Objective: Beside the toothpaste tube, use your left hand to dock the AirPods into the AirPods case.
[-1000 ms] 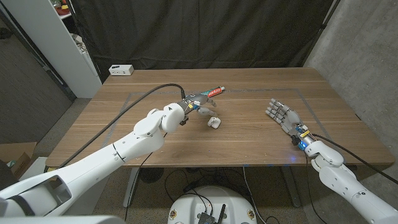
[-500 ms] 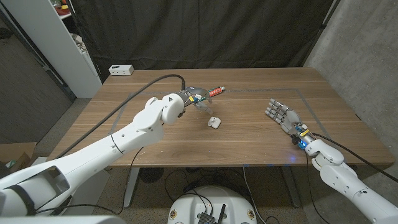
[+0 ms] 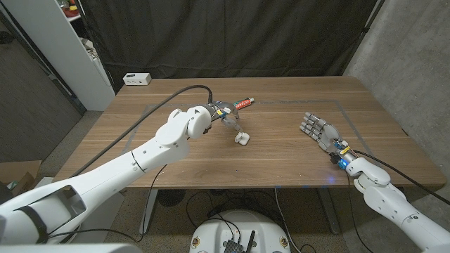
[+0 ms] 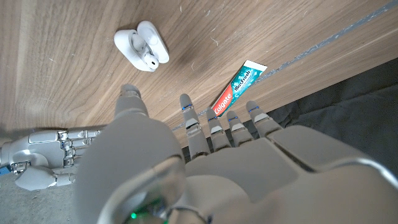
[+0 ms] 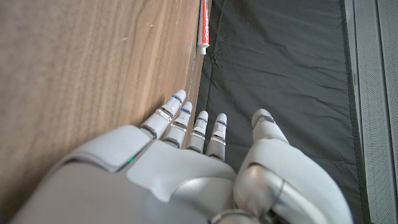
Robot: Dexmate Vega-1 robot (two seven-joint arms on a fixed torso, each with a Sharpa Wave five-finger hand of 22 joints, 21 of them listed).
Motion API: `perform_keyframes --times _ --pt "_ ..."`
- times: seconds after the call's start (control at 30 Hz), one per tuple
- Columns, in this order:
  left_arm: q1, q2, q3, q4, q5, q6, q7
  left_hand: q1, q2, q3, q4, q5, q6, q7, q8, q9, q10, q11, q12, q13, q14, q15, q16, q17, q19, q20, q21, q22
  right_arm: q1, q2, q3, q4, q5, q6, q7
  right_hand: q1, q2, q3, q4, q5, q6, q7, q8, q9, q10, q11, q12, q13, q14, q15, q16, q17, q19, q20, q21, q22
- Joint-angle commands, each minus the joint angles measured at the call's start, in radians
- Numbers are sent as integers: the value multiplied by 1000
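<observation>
- Table (image 3: 281, 151): wooden; it carries every task item. All items lie toward the far middle, within reach of the left arm.
- Left hand (image 3: 223, 117): poised above the table between the tube and the case, with the arm extended across the table. In the left wrist view the fingers (image 4: 189, 118) are spread and nothing is visible between them, so the hand is judged empty. It is positioned for the docking work the task assigns it.
- Right hand (image 3: 318, 130): stands near the right side of the table, well apart from the task items, fingers extended and apart, holding nothing. The task gives it no role, which likely explains why it is parked clear of the working area.
- Tube (image 3: 242, 102): lies on its side near the far edge of the table. It serves as the location reference for the docking.
- Case (image 3: 242, 138): white, on the table near the tube and just beyond the left fingertips. In the left wrist view its lid (image 4: 154, 41) stands open and an earbud (image 4: 148, 61) appears seated inside. Whether both earbuds are docked cannot be determined.
</observation>
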Motion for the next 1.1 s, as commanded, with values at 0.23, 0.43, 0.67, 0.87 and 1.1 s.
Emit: perform_keyframes --times 0.23,0.43,0.67,0.87,1.1 --pt "-19 -48 33 76 2 -23 17 46 15 12 -27 15 -7 -7 -3 3 8 2 14 0 1 -39 8 -2 -1 2 4 2 -5 -10 11 10 19 -9 22 -6 0 5 2 4 2 -3 -2 -1 2 -6 2 3 1 -66 9 5 3 7 6 5" --pt "-23 -60 41 96 6 -14 29 61 17 14 -33 19 -27 -12 -9 4 11 0 17 0 3 -43 8 -3 0 0 5 1 16 1 8 37 20 -6 39 -6 0 5 2 4 2 -3 -2 -1 3 -4 3 3 1 -66 9 5 3 8 6 6" --pt "-27 -67 54 104 15 12 18 72 18 14 -38 21 -59 -17 -17 5 6 -1 17 1 2 -43 7 -3 -2 -1 5 1 28 7 6 55 22 -7 50 -7 0 5 2 4 1 -4 -3 -1 0 -10 2 3 0 -69 9 5 1 7 6 6" --pt "-23 -69 55 109 5 17 29 79 19 13 -41 23 -75 -16 -18 5 -2 2 16 1 -1 -39 6 -3 -4 0 5 1 30 6 6 58 20 -11 51 -7 -1 6 2 4 1 -2 -2 -1 2 -4 3 3 -1 -61 9 5 3 9 7 6" --pt "38 -59 3 70 -54 66 99 -14 87 2 31 7 -113 6 -15 9 16 0 29 4 17 -41 18 7 2 -10 10 4 25 6 9 54 22 -12 45 -9 0 5 3 4 1 -3 -2 -1 2 -3 3 3 -1 -59 9 5 2 12 7 6"
